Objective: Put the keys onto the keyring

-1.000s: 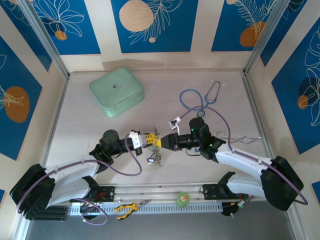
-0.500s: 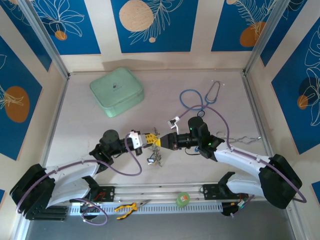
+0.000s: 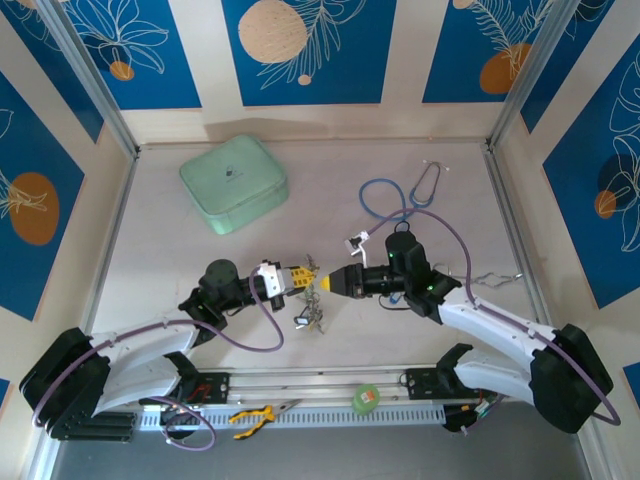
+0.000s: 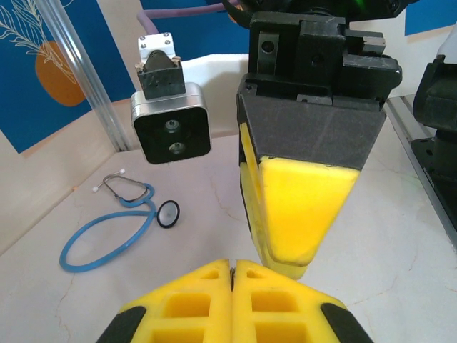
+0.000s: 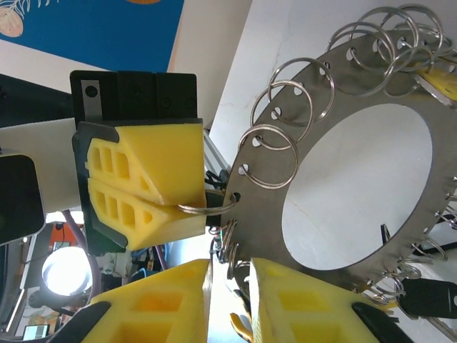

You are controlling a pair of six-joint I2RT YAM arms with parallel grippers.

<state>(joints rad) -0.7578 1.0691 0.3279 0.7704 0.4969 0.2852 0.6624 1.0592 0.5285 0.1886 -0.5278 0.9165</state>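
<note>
The keyring (image 5: 357, 89), a flat silvery plate with a wide hole and several small split rings along its rim, hangs upright between my two grippers (image 3: 314, 272). My left gripper (image 5: 203, 207) (image 3: 303, 280) (image 4: 232, 266) is shut on one small split ring threaded through the plate's edge. My right gripper (image 5: 232, 268) (image 3: 330, 284) (image 4: 285, 261) faces it, jaws a narrow gap apart, with a few split rings and the plate's rim beyond the fingertips. Keys (image 3: 310, 318) dangle below the plate; a black tag (image 5: 421, 296) and a yellow tag (image 5: 437, 71) show at the rim.
A mint-green case (image 3: 234, 183) lies at the back left. A blue stethoscope (image 3: 400, 195) (image 4: 107, 229) lies behind the right arm. Yellow pliers (image 3: 255, 414) and a green tape roll (image 3: 366, 398) rest on the front rail.
My right gripper has drawn back slightly to the right, away from the left one, and its arm has shifted right. The left arm has stayed put.
</note>
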